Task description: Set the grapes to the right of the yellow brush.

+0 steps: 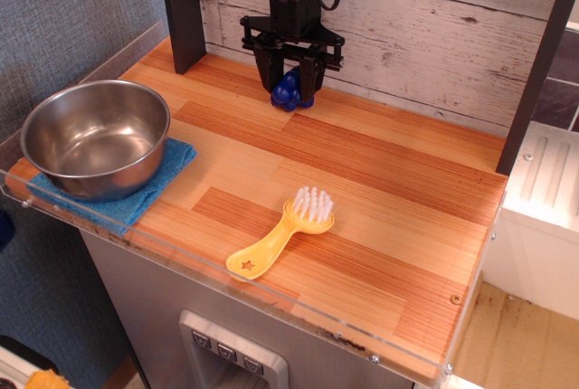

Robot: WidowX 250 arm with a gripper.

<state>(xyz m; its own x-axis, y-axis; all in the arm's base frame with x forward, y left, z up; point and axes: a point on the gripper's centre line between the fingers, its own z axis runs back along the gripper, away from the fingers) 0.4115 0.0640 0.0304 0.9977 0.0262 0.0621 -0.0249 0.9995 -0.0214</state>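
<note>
The jaws are drawn in on either side of the grapes (288,90), with both black fingers (269,71) pressed against the bunch, so that only its lower and middle lumps show between them. The gripper (288,86) hangs from a vertical black arm at the back of the counter (380,181), close to the whitewashed plank wall (425,27). The grapes sit at the rear of the counter, at or just above its surface; whether they touch the wood cannot be told from this view. The yellow brush (280,235) lies well apart from them, near the front edge of the counter, white bristle head pointing toward the back and the flat handle with its star cutout pointing toward the front left. The grapes are therefore behind the brush and roughly in line with it, not beside it on the right. At the left end of the counter a steel bowl (95,136) stands upright on a blue cloth (154,185), and a corner of the cloth projects out from under the bowl. A clear plastic lip (181,258) runs along the front edge of the counter.
</note>
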